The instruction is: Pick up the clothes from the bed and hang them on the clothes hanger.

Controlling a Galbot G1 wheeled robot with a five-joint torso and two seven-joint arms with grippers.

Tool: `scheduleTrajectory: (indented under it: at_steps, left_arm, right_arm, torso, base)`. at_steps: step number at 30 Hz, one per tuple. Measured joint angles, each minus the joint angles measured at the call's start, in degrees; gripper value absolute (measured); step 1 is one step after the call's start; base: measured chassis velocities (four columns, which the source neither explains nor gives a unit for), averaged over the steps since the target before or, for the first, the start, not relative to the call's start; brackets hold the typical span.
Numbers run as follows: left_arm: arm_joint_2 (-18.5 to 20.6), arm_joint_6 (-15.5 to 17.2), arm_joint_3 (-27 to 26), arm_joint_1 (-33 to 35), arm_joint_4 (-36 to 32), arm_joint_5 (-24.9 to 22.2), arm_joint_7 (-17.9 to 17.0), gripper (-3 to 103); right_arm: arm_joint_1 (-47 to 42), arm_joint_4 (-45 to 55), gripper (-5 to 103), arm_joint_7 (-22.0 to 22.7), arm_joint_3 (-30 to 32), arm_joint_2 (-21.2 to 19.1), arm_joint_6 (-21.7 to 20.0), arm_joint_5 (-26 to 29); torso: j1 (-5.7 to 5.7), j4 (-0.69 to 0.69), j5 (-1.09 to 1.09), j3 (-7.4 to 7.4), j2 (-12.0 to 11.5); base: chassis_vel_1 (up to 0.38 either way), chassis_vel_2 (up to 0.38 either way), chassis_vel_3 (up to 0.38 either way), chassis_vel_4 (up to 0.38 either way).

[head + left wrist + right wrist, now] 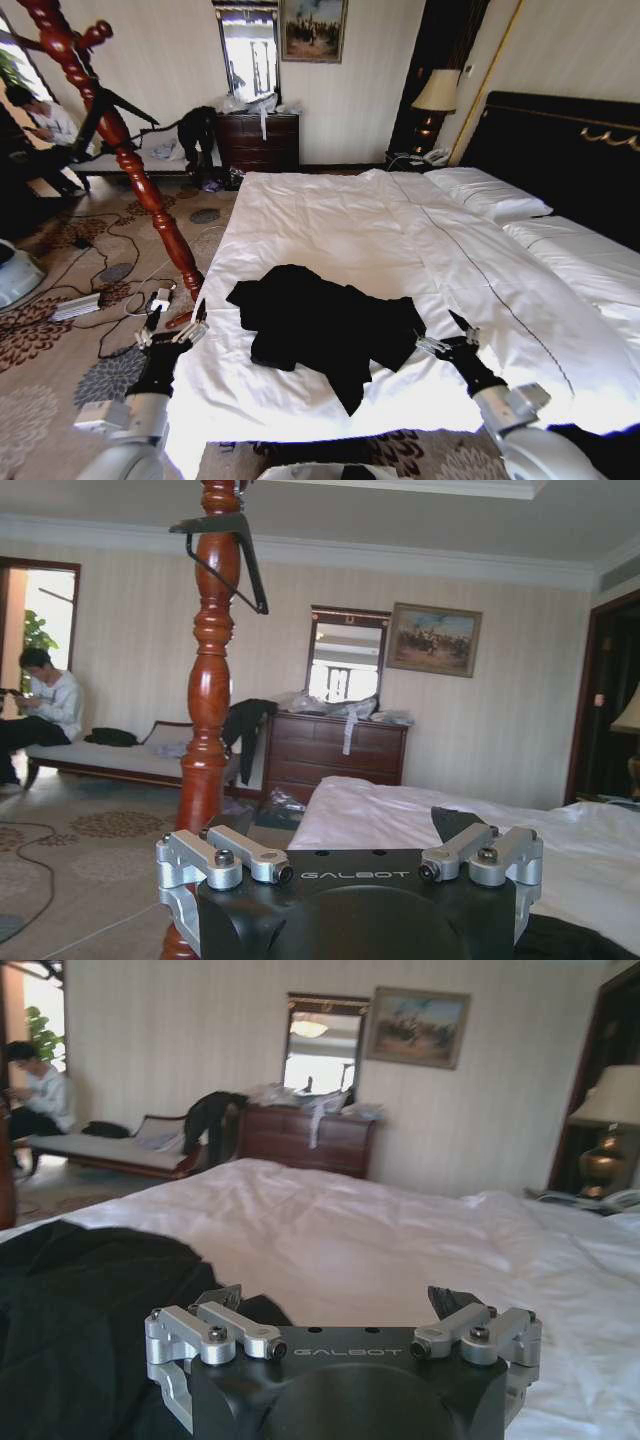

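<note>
Reach step: our left claw (178, 318) and right claw (447, 333), both spread open, flank the black jacket (320, 325) (ungrasped); next, we close in.

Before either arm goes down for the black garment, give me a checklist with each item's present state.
1. Clothes lying in the open on the bed, nothing on top: ok.
2. Left tool open, at the bed's near left edge beside the clothes: ok.
3. Right tool open, over the duvet at the garment's other side: ok.
4. Neither tool touching the fabric yet: ok.
5. Clothes hanger upright on the carpet to the left of the bed: ok.
6. A free peg at the stand's top: cannot tell.
</note>
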Motion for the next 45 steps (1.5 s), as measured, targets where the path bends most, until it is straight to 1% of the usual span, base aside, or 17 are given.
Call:
scheduleTrajectory:
  at_steps: [2,3,4,6,8,10,13,14,16,19,22,26,27,29,35,41,45]
  left_arm:
    - [-0.5,-0.54,0.03,-0.12,1.27,0.56,-0.15,100]
    - [-0.65,-0.61,0.07,-0.11,1.43,0.62,-0.15,100]
    - [-0.65,-0.61,0.07,-0.11,1.43,0.62,-0.15,100]
    - [-1.18,-0.69,0.22,-0.17,1.97,1.25,-0.16,100]
    - [-1.92,-0.7,0.33,-0.59,2.74,2.43,-0.35,100]
    - [-2.18,-0.73,0.38,-0.71,2.97,2.72,-0.44,100]
    - [-2.98,-0.99,0.51,-0.95,4.05,3.34,-0.9,100]
    - [-2.98,-0.99,0.51,-0.95,4.05,3.34,-0.9,100]
    - [-3.29,-1.2,0.45,-1.33,5.13,3.67,-1.27,100]
    - [-3.73,-1.22,0.41,-1.76,5.97,3.79,-1.73,100]
    - [-3.95,-0.93,0.37,-2.0,6.34,3.84,-2.04,100]
    - [-3.85,-0.58,0.07,-2.24,6.49,3.77,-2.23,100]
    - [-3.72,-0.29,-0.17,-2.44,6.76,3.6,-2.53,100]
    - [-3.64,-0.18,-0.21,-2.48,7.04,3.57,-2.67,100]
    - [-3.55,0.08,-0.2,-2.58,7.26,3.58,-2.98,100]
    - [-3.34,0.49,-0.1,-2.61,7.12,3.57,-3.35,100]
    - [-3.04,0.64,-0.17,-2.47,6.7,3.31,-3.43,100]
  right_arm:
    - [0.22,-1.34,100,-0.81,-1.0,-5.99,-0.01,1.76]
    - [0.24,-1.61,100,-1.02,-1.32,-8.11,-0.11,2.18]
    - [0.24,-1.61,100,-1.02,-1.32,-8.11,-0.11,2.18]
    - [0.47,-1.87,100,-1.0,-2.55,-14.02,-1.35,4.18]
    - [2.05,-2.12,100,0.88,-5.17,-17.28,-4.69,4.68]
    - [3.32,-2.46,100,1.67,-6.79,-17.58,-6.26,4.13]
    - [11.24,-5.08,100,4.28,-16.36,-15.53,-9.56,2.48]
    - [11.24,-5.08,100,4.28,-16.36,-15.53,-9.56,2.48]
    - [16.72,-7.57,100,4.7,-22.18,-13.52,-9.8,1.5]
    - [22.98,-9.94,100,4.42,-28.48,-11.15,-8.53,0.9]
    - [28.84,-10.27,100,2.8,-35.71,-8.68,-6.0,3.32]
    - [31.49,-9.81,100,0.97,-39.67,-7.03,-4.07,4.57]
    - [33.08,-9.96,100,0.15,-42.7,-5.14,-3.4,5.05]
    - [33.74,-11.02,100,-0.06,-44.62,-3.47,-3.16,4.88]
    - [32.66,-10.89,100,-0.14,-45.65,-1.83,-2.89,6.21]
    - [29.94,-10.15,100,-0.42,-43.97,-1.47,-2.65,6.96]
    - [27.2,-7.83,100,-0.1,-42.42,-1.17,-2.87,10.31]
  torso:
    - [-0.01,0.0,-0.01,0.0,0.0]
    - [0.0,0.01,-0.02,0.0,0.0]
    - [0.0,0.01,-0.02,0.0,0.0]
    - [0.0,0.03,-0.02,0.0,0.0]
    - [0.0,0.04,-0.04,0.01,0.0]
    - [0.0,0.04,-0.05,0.01,0.0]
    - [0.0,-0.01,-0.01,0.0,0.0]
    - [0.0,-0.01,-0.01,0.0,0.0]
    - [0.0,-0.01,-0.01,0.0,0.0]
    - [0.0,0.01,-0.01,0.0,0.0]
    - [0.0,0.01,-0.02,0.0,0.0]
    - [0.0,0.03,-0.03,0.0,0.0]
    - [0.0,0.02,-0.03,0.0,0.01]
    - [0.0,0.01,-0.02,0.0,0.0]
    - [0.0,0.0,-0.03,0.0,0.01]
    - [0.0,0.01,-0.03,0.0,0.0]
    - [0.0,0.0,-0.03,0.0,0.0]
  base:
    - [0.0,0.0,0.0,0.0]
    - [0.0,0.0,0.0,0.0]
    - [0.0,0.0,0.0,0.0]
    - [0.0,0.0,0.0,0.0]
    - [0.0,0.0,0.0,0.0]
    - [0.0,0.0,0.0,0.0]
    - [0.0,0.0,0.0,0.0]
    - [0.0,0.0,0.0,0.0]
    - [0.0,0.0,0.0,0.0]
    - [0.0,0.0,0.0,0.0]
    - [0.0,0.0,0.0,0.0]
    - [0.0,0.0,0.0,0.0]
    - [0.0,0.0,0.0,0.0]
    - [0.0,0.0,0.0,0.0]
    - [0.0,0.0,0.0,0.0]
    - [0.0,0.0,0.0,0.0]
    - [0.0,0.0,0.0,0.0]
